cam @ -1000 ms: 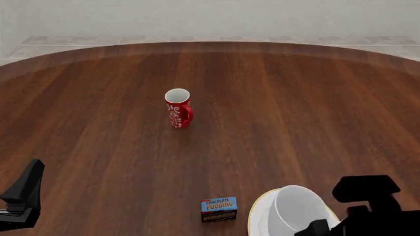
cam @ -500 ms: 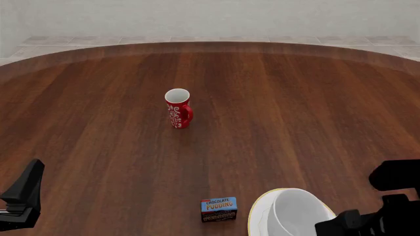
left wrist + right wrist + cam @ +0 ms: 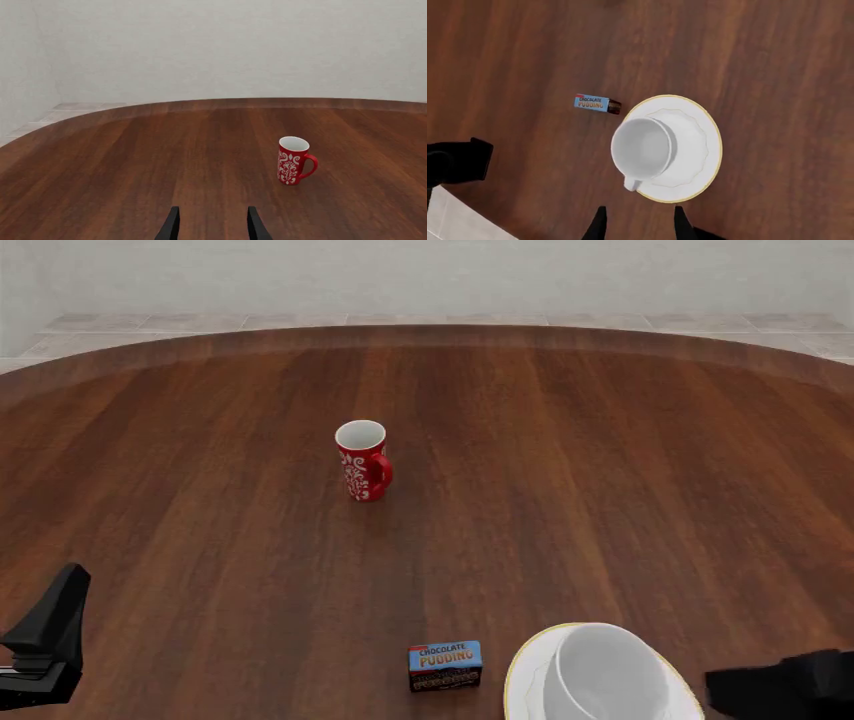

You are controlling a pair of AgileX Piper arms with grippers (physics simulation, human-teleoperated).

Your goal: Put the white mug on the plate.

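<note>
My right jaws [image 3: 637, 222] hang open, apart above the large glossy white mug [image 3: 642, 147], which sits upright on the gold-rimmed round white plate [image 3: 704, 165], its handle pointing toward them

A red mug [image 3: 362, 461] with a white pattern is seen upright mid-bench [image 3: 601, 470]. A chocolate pudding box [image 3: 445, 666] is seen near the front edge, well apart from it.

Simulated room — wooden table [image 3: 601, 470], plain wall [image 3: 233, 50]
</note>
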